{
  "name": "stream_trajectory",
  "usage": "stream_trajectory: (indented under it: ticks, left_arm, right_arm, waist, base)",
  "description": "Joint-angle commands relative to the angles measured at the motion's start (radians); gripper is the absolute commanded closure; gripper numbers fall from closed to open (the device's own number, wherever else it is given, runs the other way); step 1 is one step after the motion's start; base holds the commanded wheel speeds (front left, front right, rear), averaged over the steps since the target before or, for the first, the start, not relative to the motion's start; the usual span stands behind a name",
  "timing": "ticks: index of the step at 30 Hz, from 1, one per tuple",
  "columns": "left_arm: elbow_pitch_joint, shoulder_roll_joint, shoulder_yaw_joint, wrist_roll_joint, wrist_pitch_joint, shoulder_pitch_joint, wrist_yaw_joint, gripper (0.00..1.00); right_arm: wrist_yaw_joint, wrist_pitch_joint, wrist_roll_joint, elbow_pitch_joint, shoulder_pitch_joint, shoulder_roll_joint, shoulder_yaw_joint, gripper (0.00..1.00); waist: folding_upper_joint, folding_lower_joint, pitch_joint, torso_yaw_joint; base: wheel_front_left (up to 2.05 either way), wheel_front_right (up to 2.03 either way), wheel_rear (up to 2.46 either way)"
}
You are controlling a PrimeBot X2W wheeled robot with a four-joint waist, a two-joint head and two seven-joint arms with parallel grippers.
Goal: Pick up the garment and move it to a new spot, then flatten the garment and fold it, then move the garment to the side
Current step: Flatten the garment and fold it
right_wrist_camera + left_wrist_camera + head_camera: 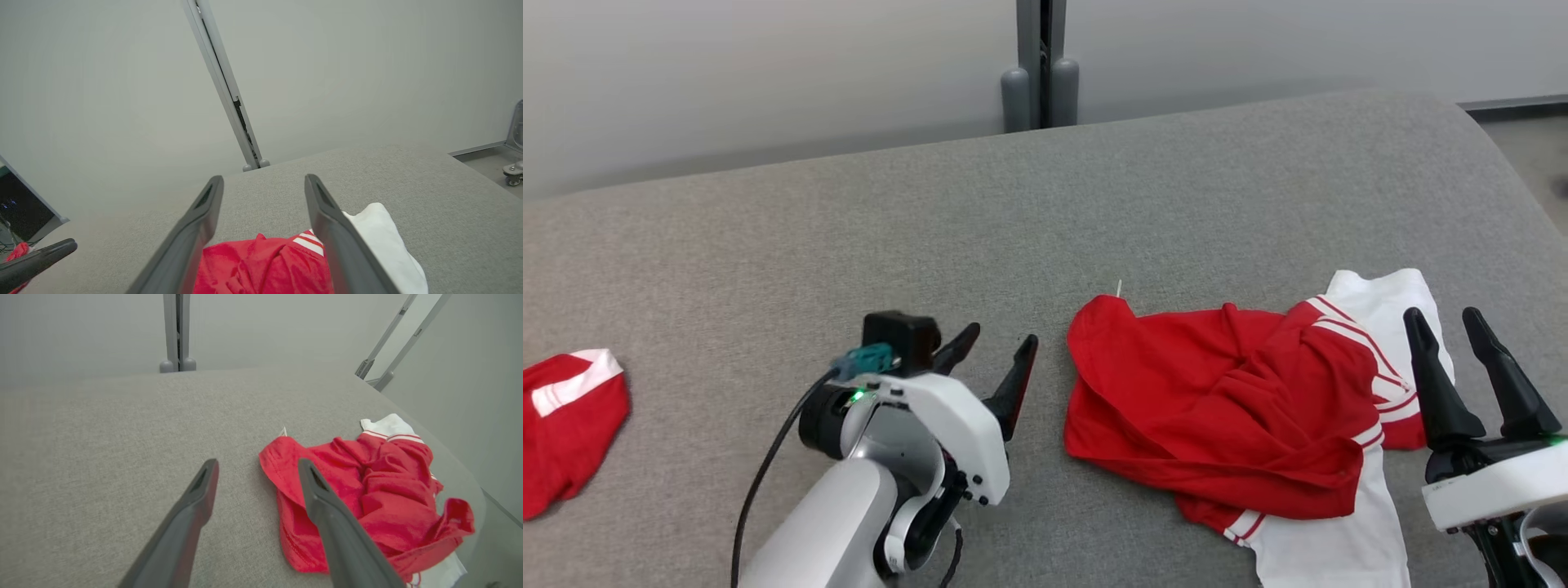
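1. The left gripper (pixel 1001 335) hangs over the grey padded surface (pixel 849 212) with its two dark fingers spread well apart. Nothing sits between them and they grip nothing.
2. In the head view its fingertips point toward the red and white garment (pixel 1225 392) and stop just beside the garment's left edge, with a strip of bare grey between them. In the left wrist view one finger (pixel 327 506) crosses in front of the red cloth. The tips do not touch the surface.
3. The right gripper (pixel 1443 314) also stands with its fingers apart and empty. It is at the garment's right end, and in the head view its fingers rise in front of the white part there.
4. In the right wrist view the red cloth lies low between that gripper's two fingers, and the white part shows behind the right-hand one. The gripper does not touch the cloth.
5. The garment lies crumpled on the right half of the surface, between the two grippers. Its red part is bunched on top, and white cloth with red stripes shows at the far right and along the near edge.
6. A second red cloth with a white band (pixel 568 425) lies at the far left of the surface, well apart from the left gripper.
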Motion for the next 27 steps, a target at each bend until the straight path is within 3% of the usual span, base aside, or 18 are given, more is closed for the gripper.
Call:
stream_trajectory:
  ticks: [1,5,14,20,21,22,23,27]
  left_arm:
    - [0.010,0.000,-0.003,-0.010,0.016,-0.023,-0.008,0.00]
    - [0.097,-0.018,-0.030,-0.037,0.131,-0.105,-0.031,0.00]
    - [0.292,-0.047,-0.033,-0.086,0.255,-0.230,-0.049,0.00]
    - [0.359,-0.066,-0.014,-0.124,0.243,-0.264,-0.053,0.00]
    - [0.368,-0.070,-0.016,-0.131,0.244,-0.267,-0.063,0.26]
    - [0.371,-0.075,-0.019,-0.142,0.245,-0.267,-0.073,0.68]
    - [0.372,-0.078,-0.017,-0.150,0.238,-0.268,-0.080,1.00]
    - [0.371,-0.078,-0.027,-0.139,0.200,-0.280,-0.091,1.00]
  right_arm:
    - [0.000,-0.007,-0.008,0.001,-0.012,-0.001,-0.001,0.00]
    - [0.000,-0.028,-0.009,0.019,-0.040,0.000,0.001,0.00]
    - [0.000,-0.065,0.002,0.059,-0.086,0.000,0.023,0.00]
    - [0.000,-0.079,0.005,0.094,-0.093,0.002,0.041,0.00]
    - [0.000,-0.081,0.005,0.098,-0.095,0.001,0.044,0.00]
    - [0.000,-0.084,0.005,0.101,-0.096,-0.001,0.045,0.00]
    - [0.000,-0.084,0.006,0.104,-0.096,-0.003,0.045,0.00]
    - [0.000,-0.089,-0.005,0.117,-0.094,-0.010,0.041,0.00]
  waist:
    - [0.0000,0.0000,0.028,-0.028]
    - [0.0000,0.0000,0.067,-0.072]
    - [0.0000,0.0000,0.128,-0.149]
    - [0.0000,0.0000,0.140,-0.169]
    - [0.0000,0.0000,0.140,-0.170]
    - [0.0000,0.0000,0.139,-0.170]
    - [0.0000,0.0000,0.139,-0.169]
    - [0.0000,0.0000,0.131,-0.150]
  base:
    - [0.00,0.00,0.00]
    - [0.00,0.00,0.00]
    - [0.00,0.00,0.00]
    - [0.00,0.00,0.00]
    - [0.00,0.00,0.00]
    - [0.00,0.00,0.00]
    - [0.00,0.00,0.00]
    - [0.00,0.00,0.00]
